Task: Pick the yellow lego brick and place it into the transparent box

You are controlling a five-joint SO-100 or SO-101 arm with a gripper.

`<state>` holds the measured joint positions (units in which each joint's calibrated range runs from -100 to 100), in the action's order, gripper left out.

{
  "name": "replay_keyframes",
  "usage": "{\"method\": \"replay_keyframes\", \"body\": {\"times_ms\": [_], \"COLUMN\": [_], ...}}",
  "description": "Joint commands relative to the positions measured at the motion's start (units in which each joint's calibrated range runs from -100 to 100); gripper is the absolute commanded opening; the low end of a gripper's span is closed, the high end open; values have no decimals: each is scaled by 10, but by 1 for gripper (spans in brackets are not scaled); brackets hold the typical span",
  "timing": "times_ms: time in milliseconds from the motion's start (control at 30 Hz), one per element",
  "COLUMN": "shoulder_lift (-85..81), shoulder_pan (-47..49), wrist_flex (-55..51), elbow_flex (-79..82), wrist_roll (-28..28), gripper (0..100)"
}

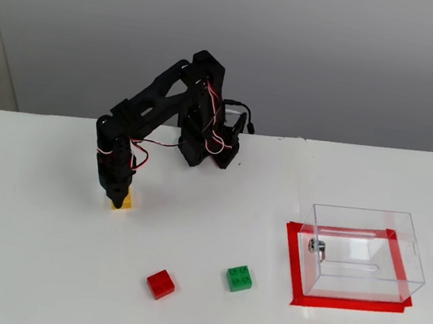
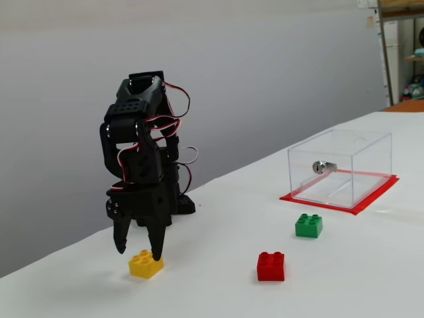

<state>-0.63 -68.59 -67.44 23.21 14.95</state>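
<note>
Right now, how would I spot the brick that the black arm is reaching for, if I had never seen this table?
Find the black robot arm at the back of the white table and follow it down to its gripper. Just beneath the open fingers lies the yellow lego brick. The red brick and the green brick lie apart from it, nearer the transparent box.

My white table (image 1: 25, 281), with yellow brick (image 2: 146, 264), red brick (image 1: 160, 283), green brick (image 1: 239, 278), clear box (image 1: 364, 253) on red tape (image 1: 293, 260).
</note>
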Motion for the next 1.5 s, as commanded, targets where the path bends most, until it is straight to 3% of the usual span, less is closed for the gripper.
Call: {"method": "replay_keyframes", "body": {"times_ms": [0, 533, 767, 900, 1467], "shoulder_lift": [-1, -1, -1, -1, -40], "shoulder_pan": [2, 4, 4, 4, 34], "wrist_flex": [16, 44, 43, 43, -14], "elbow_flex": [12, 57, 57, 57, -2], "wrist_roll": [1, 1, -2, -3, 1], "gripper": [31, 31, 17, 13, 13]}}
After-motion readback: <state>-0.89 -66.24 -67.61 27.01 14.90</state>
